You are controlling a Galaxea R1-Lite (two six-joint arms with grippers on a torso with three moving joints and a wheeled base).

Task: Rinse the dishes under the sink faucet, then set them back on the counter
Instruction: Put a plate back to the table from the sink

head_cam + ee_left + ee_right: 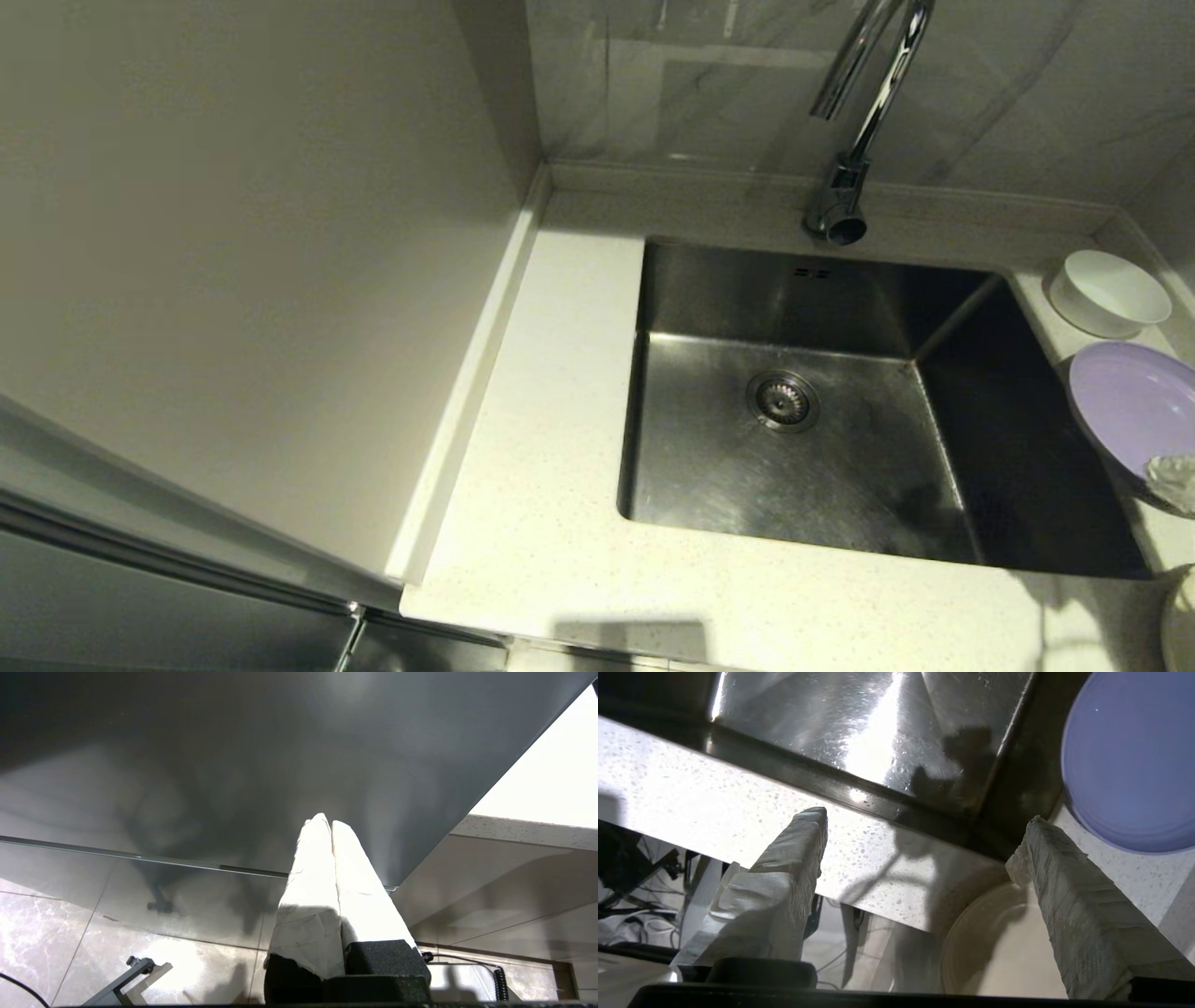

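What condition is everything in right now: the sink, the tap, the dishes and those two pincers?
Square steel sink: empty, dry-looking.
Chrome gooseneck faucet: no water running.
White bowl: upright on speckled counter.
Lilac plate: on counter, overhanging sink.
Cream plate: on counter.
Right pincer: open, empty.
Left pincer: shut, parked.

no readable text

no lettering, label, brand, number or sign could be made out on any surface in the three views; the only marking was a pair of small slots in the sink (pixel 812 373) wall, which carried no writing.
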